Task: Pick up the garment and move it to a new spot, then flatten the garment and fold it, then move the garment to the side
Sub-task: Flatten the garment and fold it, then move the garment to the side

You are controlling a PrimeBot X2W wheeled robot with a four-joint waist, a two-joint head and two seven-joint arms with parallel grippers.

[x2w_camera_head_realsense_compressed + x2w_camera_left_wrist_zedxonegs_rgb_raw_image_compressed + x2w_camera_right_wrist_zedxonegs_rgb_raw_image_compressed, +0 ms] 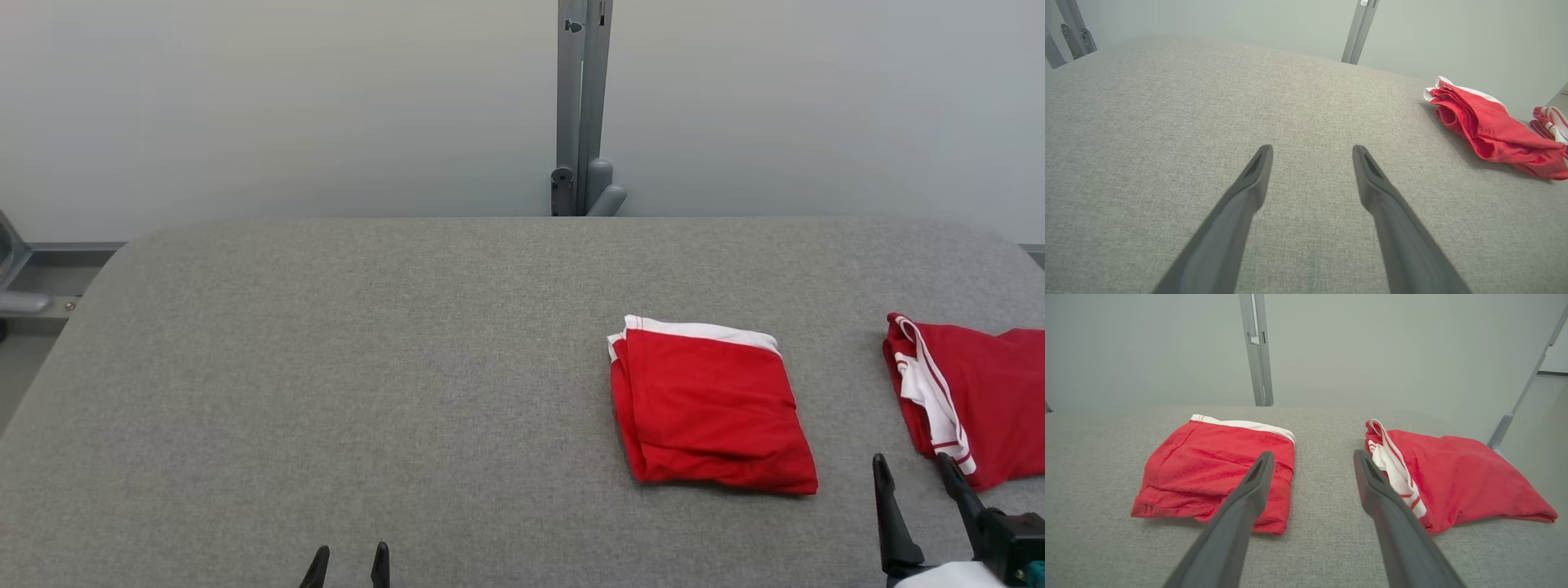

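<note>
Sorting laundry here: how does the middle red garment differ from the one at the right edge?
The middle red garment is folded into a rectangle; the right-edge garment lies looser. The middle one has a plain white band; the right one has red-striped white trim. Both are red, on the grey table.

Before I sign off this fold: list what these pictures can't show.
- Second garment: right part cut off by the head view's right edge.
- Folded garment: near edge partly hidden behind a right finger, right wrist view.
- Left fingers: cut off by the head view's bottom edge.
</note>
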